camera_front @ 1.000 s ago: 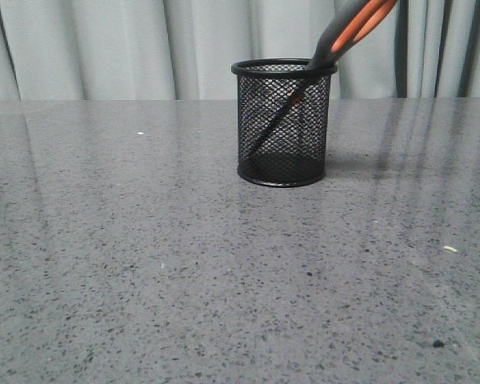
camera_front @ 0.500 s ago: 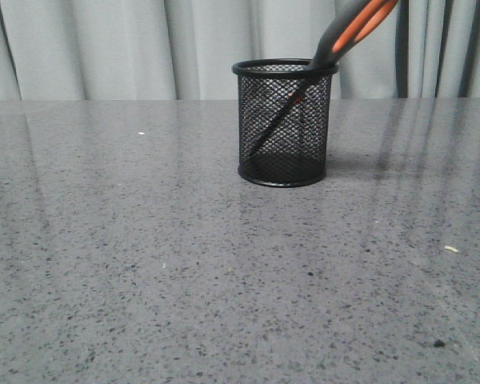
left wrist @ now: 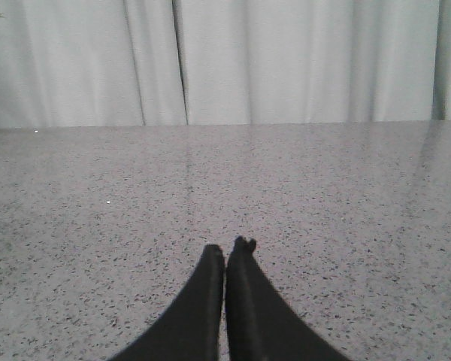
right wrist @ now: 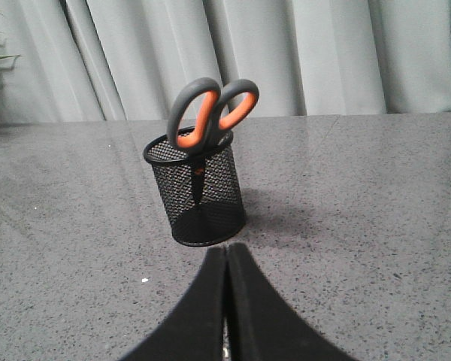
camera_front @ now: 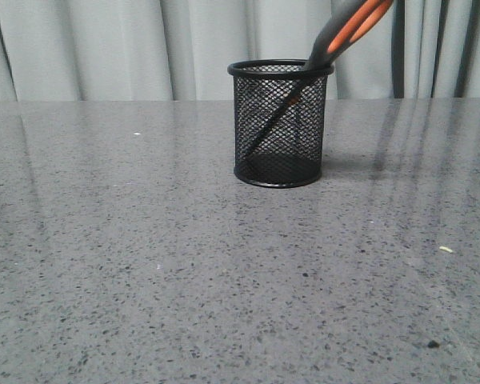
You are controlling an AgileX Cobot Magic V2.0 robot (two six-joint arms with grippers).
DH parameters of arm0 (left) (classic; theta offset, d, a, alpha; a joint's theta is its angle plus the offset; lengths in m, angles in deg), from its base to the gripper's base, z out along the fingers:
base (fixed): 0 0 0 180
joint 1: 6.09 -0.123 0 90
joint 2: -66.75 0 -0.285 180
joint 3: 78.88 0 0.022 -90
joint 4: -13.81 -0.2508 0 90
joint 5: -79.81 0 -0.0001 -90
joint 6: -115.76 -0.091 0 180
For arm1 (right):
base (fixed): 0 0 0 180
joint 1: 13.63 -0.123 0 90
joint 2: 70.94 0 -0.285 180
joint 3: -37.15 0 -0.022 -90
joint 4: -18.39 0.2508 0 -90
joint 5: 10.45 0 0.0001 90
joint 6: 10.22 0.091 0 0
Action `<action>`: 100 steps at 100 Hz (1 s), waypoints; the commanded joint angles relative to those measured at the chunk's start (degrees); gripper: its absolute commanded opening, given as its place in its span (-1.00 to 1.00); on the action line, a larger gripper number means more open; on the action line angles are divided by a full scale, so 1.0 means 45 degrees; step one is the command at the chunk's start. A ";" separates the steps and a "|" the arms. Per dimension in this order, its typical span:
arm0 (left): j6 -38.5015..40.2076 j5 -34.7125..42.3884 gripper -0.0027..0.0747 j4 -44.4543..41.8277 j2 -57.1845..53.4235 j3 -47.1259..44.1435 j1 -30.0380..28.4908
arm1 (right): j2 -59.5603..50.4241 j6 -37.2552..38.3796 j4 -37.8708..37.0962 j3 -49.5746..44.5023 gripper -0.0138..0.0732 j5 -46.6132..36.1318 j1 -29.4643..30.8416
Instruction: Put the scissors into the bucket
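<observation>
Left gripper (left wrist: 225, 256) has both black fingers pressed together, tips pointing toward twelve o'clock, holding nothing; right gripper (right wrist: 226, 252) likewise closed and empty, fingers meeting in one thin seam

- Left gripper (left wrist: 225, 252): two matte black fingers, broad where they enter the picture and tapering in a smooth curve to narrow tips — no screws, cables or markings show on them.
- One left fingertip (left wrist: 244, 244) ends in a small notched, uneven nub; the other is plainly rounded.
- Right gripper (right wrist: 226, 250): the same matte black, two curved wedge-shaped fingers narrowing to a fine point, with a thin pale seam between them.
- Nothing of either arm behind the fingers is in view.
</observation>
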 commanded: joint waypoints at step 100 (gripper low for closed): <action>0.0156 0.0699 -0.98 0.0002 -0.0336 -0.0528 0.0229 | 0.0120 -0.0031 -0.0968 0.0066 -0.83 -0.1234 -0.0020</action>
